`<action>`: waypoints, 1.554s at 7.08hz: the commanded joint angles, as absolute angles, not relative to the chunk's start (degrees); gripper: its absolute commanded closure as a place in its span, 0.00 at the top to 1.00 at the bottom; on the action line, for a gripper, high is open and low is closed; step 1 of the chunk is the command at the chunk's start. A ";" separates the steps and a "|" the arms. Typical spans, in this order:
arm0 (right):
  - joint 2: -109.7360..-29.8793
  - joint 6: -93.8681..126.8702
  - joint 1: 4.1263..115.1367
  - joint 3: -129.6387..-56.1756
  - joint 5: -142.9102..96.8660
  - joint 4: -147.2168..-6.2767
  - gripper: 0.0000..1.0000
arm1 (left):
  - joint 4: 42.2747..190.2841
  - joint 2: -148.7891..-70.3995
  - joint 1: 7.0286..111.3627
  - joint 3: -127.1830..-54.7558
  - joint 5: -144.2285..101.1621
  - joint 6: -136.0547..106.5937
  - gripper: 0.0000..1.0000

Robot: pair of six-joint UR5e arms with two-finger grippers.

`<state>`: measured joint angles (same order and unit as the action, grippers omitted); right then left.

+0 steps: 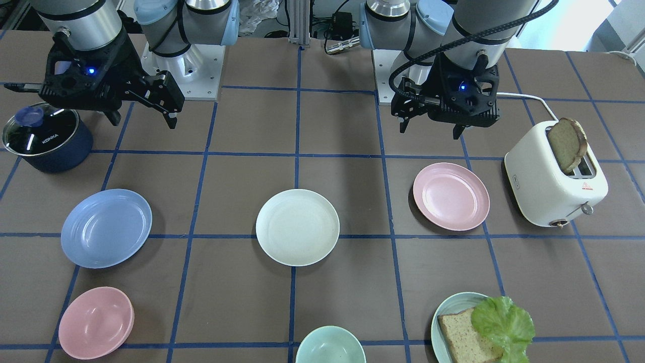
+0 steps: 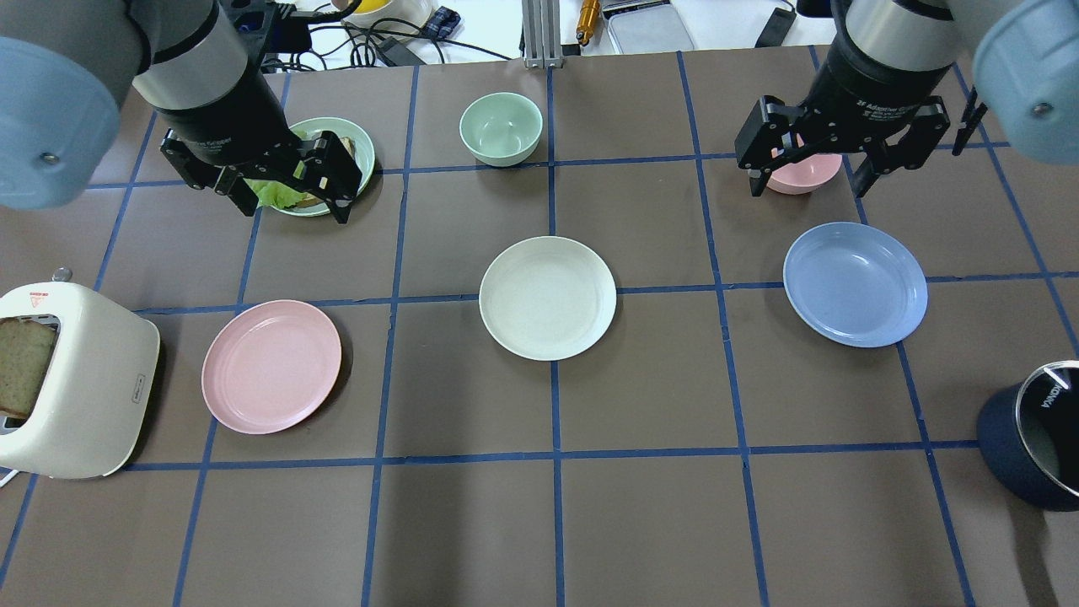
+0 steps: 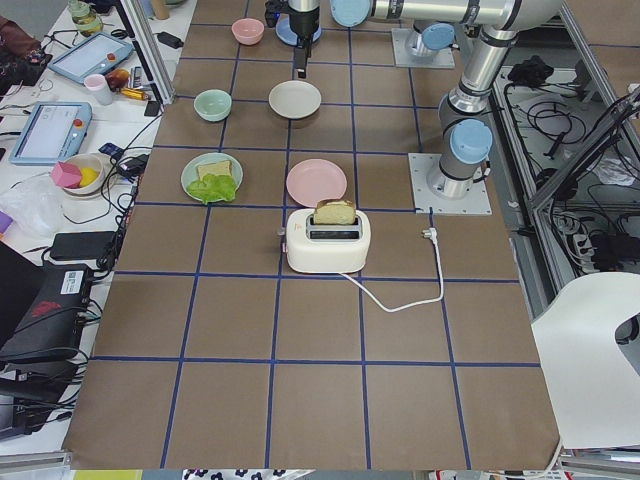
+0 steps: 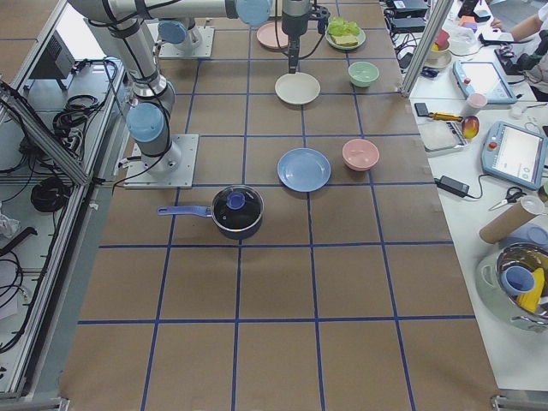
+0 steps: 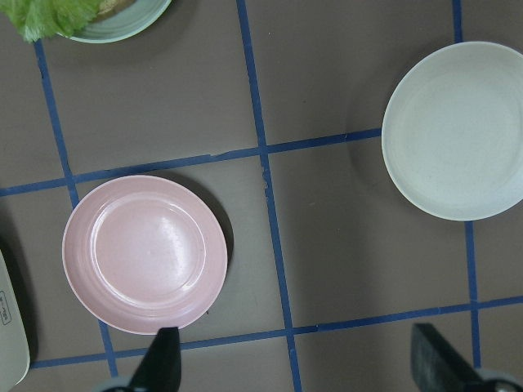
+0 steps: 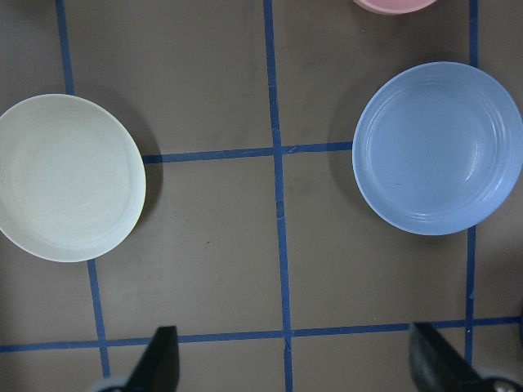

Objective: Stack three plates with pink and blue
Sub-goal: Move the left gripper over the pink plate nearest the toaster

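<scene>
Three plates lie apart in a row on the brown table. The cream-white plate (image 2: pixel 548 297) is in the middle, the pale pink plate (image 2: pixel 271 365) on the robot's left and the light blue plate (image 2: pixel 855 283) on its right. My left gripper (image 2: pixel 295 211) hangs open and empty above the table, beyond the pink plate (image 5: pixel 145 253). My right gripper (image 2: pixel 807 190) hangs open and empty beyond the blue plate (image 6: pixel 437 147). The left wrist view also shows the cream plate (image 5: pixel 453 131). Nothing is stacked.
A white toaster (image 2: pixel 76 379) with a bread slice stands left of the pink plate. A dark lidded pot (image 1: pixel 45 136) stands at the right end. A pink bowl (image 1: pixel 95 322), a mint bowl (image 2: pixel 501 128) and a mint plate with bread and lettuce (image 1: pixel 443 315) lie along the far side.
</scene>
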<state>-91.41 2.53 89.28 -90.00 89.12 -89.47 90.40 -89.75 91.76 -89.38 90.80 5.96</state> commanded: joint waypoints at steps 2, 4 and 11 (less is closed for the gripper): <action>-91.41 2.63 89.21 -89.91 89.12 -89.56 1.00 | 89.57 -90.70 91.76 -89.03 90.88 5.98 1.00; -91.41 2.28 89.21 -89.91 89.12 -89.91 1.00 | 89.12 -90.70 91.76 -89.73 90.88 5.98 1.00; -91.41 2.02 89.03 -89.47 89.21 -88.69 1.00 | 67.11 -90.19 91.67 -111.30 91.14 5.98 0.90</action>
